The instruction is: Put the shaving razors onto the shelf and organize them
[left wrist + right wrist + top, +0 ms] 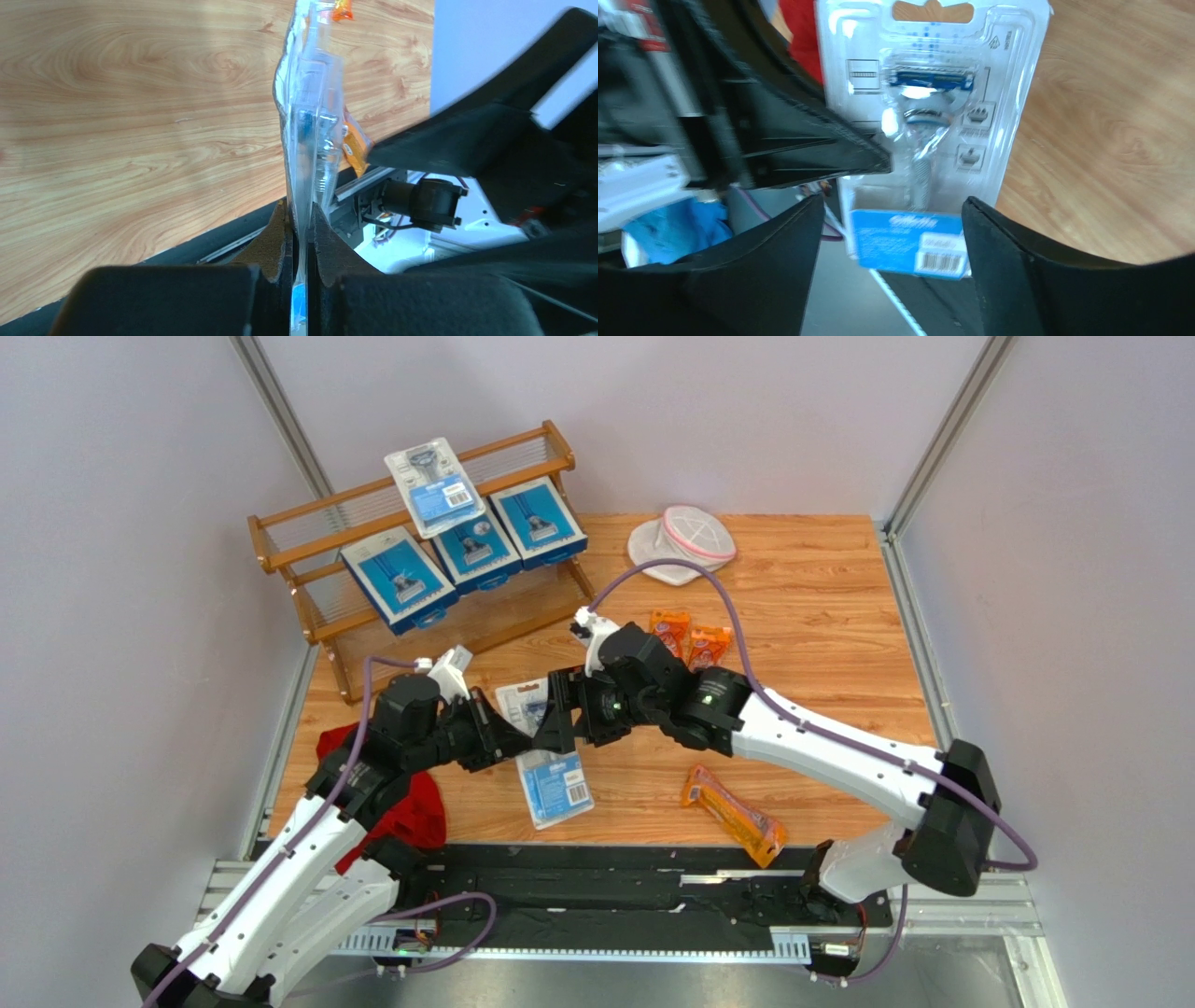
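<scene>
A clear blister pack with a blue label (525,703) hangs above the table between both grippers. My left gripper (508,738) is shut on one edge of it; in the left wrist view the blister pack (309,133) stands edge-on, pinched between the pads of the left gripper (300,218). My right gripper (558,717) is open, and in its own view the right gripper (892,213) has one finger on each side of the label end of the pack (927,105). The shelf (316,567) holds three blue boxes (473,543) below and a blister pack (434,483) on top.
Two orange bags (687,639) lie behind the right wrist and a third orange bag (732,816) lies near the front edge. A white pouch with pink trim (683,543) sits at the back. A red cloth (404,809) lies under the left arm.
</scene>
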